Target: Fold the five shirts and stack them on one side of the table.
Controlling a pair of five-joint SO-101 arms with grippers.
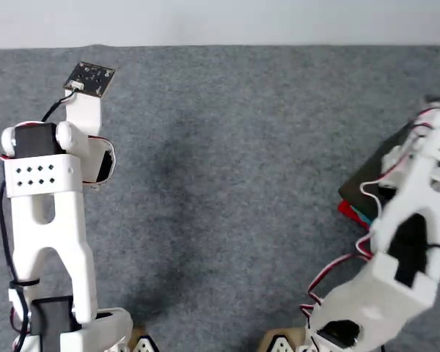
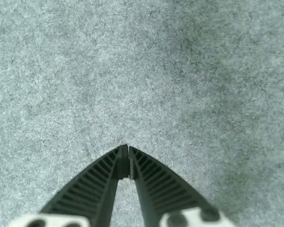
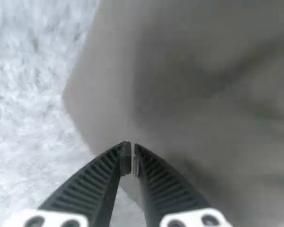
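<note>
A stack of folded shirts (image 1: 368, 183) lies at the table's right edge, with a dark shirt on top and red and teal edges showing underneath. The right arm (image 1: 414, 220) stands over this stack and covers much of it. In the right wrist view my right gripper (image 3: 129, 152) is shut, its tips just above the edge of the dark grey top shirt (image 3: 203, 85), with nothing between the fingers. My left gripper (image 2: 128, 153) is shut and empty over bare grey carpet. The left arm (image 1: 44, 176) stands at the table's left side.
Grey carpet (image 1: 227, 169) covers the whole table. A pale wall strip (image 1: 220, 22) runs along the far edge. The arm bases (image 1: 279, 341) sit at the near edge.
</note>
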